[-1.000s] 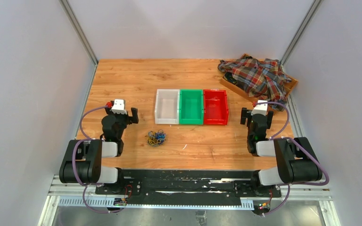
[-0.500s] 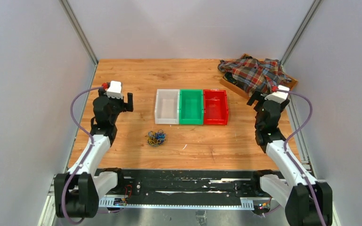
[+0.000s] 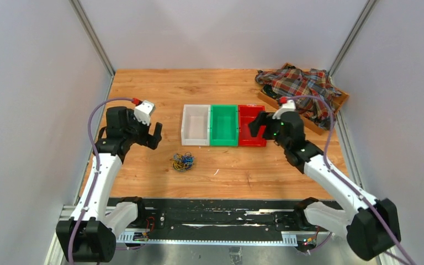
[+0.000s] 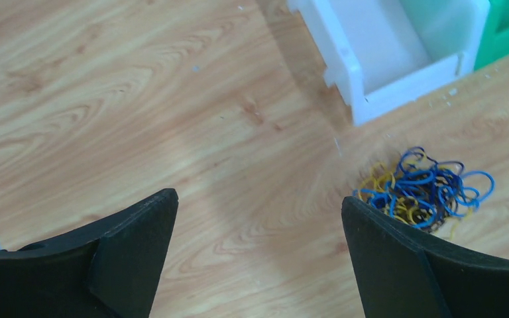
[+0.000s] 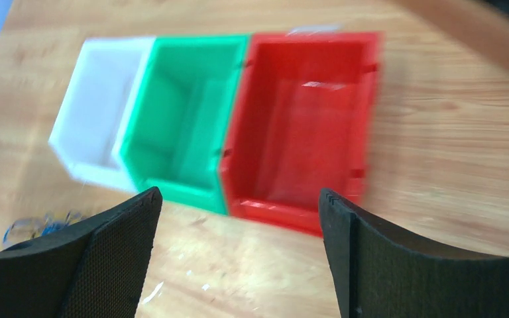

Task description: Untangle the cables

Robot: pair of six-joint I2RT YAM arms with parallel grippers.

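We see the cables (image 3: 183, 162) lying in one small messy clump on the worktop (image 3: 160, 88), closer to its near edge than its far edge and a bit left of the middle. The loops are blue, yellow and dark, all mixed up. Nothing is touching them.

Three bins sit side by side in the middle of the worktop: a white bin (image 3: 183, 126), a green bin (image 3: 223, 126) and a red bin (image 3: 245, 142). The clump lies in front of the white bin's near left corner, close to it but not touching.

The left claw (image 4: 258, 205) hangs over bare wood on the left side, with the clump just off to its right. Its two fingers are spread wide and hold nothing.

The right claw (image 5: 240, 197) hangs over the red bin, fingers also spread wide and holding nothing. Its camera picture is blurry, and we think the blue smudge in its lower left corner is the clump.

A checked shirt (image 3: 301, 91) lies crumpled on a wooden tray (image 3: 340, 99) in the far right corner.
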